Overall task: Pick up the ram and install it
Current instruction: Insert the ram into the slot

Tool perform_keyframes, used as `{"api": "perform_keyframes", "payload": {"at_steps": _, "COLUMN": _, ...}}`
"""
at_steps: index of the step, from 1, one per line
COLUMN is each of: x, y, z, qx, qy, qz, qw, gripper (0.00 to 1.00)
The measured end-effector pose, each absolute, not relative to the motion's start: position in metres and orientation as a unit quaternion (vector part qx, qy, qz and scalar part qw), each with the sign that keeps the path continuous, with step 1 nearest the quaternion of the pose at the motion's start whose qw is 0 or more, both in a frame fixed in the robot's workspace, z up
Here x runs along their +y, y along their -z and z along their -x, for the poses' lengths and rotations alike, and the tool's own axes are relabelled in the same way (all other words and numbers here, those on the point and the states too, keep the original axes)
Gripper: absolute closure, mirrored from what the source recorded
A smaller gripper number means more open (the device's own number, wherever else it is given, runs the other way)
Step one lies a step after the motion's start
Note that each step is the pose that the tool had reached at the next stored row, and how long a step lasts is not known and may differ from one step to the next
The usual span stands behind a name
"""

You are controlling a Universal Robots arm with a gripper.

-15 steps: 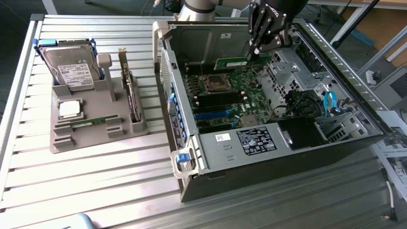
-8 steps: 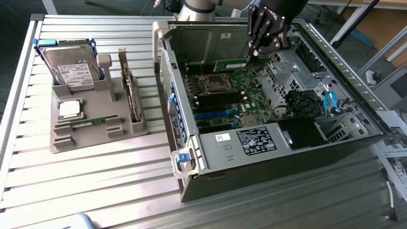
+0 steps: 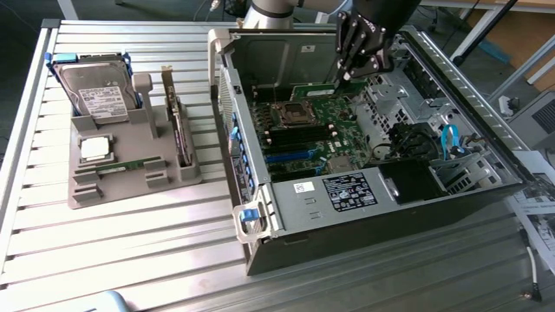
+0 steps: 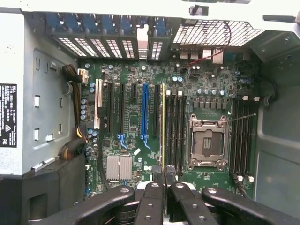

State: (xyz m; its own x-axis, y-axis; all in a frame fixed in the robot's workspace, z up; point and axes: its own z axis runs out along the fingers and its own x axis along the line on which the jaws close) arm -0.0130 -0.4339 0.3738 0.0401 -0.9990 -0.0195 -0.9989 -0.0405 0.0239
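black gripper (image 4: 162,172) fingers pinched narrow on the slim green ram stick (image 4: 162,126), held on edge over the green motherboard (image 4: 197,176), long axis parallel to the black memory slots (image 4: 175,131), just beside the square silver processor socket (image 4: 207,142)

The arm (image 3: 386,16) points downward, its claw (image 4: 162,171) pinched nearly closed.

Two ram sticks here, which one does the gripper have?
The ram clamped edge-on in the gripper, above the motherboard. The other ram stick stands on edge in the grey tray.
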Motion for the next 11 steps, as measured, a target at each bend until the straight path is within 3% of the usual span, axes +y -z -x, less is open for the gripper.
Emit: {"api": "perform_keyframes", "payload": {"at_steps": 11, "x": -0.434, "y": -0.362, "z": 0.013, "qx": -0.693, "qy": 0.015, "qz": -0.721, "qw": 0.002, "gripper": 0.88}}
